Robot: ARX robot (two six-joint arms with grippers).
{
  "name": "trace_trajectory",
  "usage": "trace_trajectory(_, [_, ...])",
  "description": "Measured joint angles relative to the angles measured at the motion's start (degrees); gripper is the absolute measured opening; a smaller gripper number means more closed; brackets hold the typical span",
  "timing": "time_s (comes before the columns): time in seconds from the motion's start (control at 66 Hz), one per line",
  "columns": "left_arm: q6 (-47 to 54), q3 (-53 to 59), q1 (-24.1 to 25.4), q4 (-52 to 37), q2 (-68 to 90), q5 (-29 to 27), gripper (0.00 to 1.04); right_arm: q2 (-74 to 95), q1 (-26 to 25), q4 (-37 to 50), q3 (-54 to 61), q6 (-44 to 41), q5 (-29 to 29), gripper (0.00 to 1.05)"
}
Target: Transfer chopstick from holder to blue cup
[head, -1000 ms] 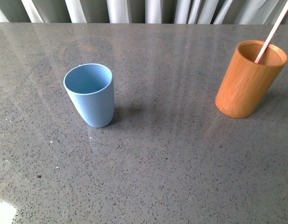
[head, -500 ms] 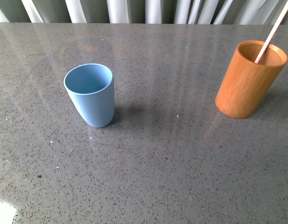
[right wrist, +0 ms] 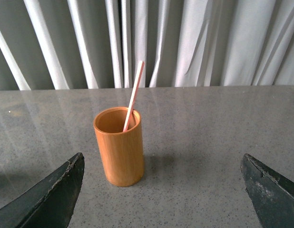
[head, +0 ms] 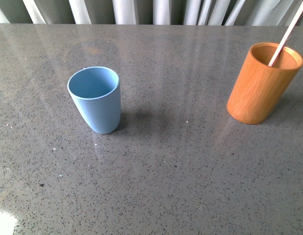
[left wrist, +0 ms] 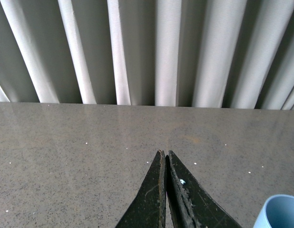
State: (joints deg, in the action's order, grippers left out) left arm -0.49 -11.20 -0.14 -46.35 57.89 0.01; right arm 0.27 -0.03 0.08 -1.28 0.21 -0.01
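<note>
Table (head: 190,171): grey speckled stone surface, glossy, with a pale pleated curtain (head: 166,11) hanging behind its far edge.

Blue cup (head: 97,100): light blue tumbler, standing upright on the left half of the table in the front view, mouth open to the camera. Its rim also shows at the corner of the left wrist view, near the left claw.

Holder (head: 259,85): orange-brown wooden cylinder, upright on the right half of the table, well apart from the blue cup.

Chopstick (head: 289,34): pale pinkish stick standing inside the holder, leaning against its rim and rising well above it. Its top runs out of the front view; the right wrist view shows the whole upper length. Where its lower end sits inside the holder cannot be made out.

Left claw (left wrist: 165,156): narrow, the two dark fingers pressed together at the tips, held above the table and pointing toward the curtain.

Right claw (right wrist: 161,158): wide, one finger at each edge of its view, the holder and chopstick seen between them and farther off, touching neither.
</note>
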Motion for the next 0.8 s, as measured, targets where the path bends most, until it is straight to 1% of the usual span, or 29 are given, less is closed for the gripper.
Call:
trace_trajectory(0.227, [0.02,4.17,0.0,3.19,-7.19,0.0,0.02,0.0,0.0,0.0,0.02,0.0,0.0,0.96])
trace_trajectory(0.5, [0.02,7.76,0.02,9.27,-16.85,-0.02,0.02,0.0,0.0,0.0,0.0,0.0,0.0,0.96])
trace_trajectory(0.591, [0.02,9.68,0.02,7.32,-17.64,0.0,0.02,0.0,0.0,0.0,0.0,0.0,0.0,0.96])
trace_trajectory(0.803, [0.04,10.36,0.02,13.68,-24.52,-0.02,0.02,0.0,0.0,0.0,0.02,0.0,0.0,0.96])
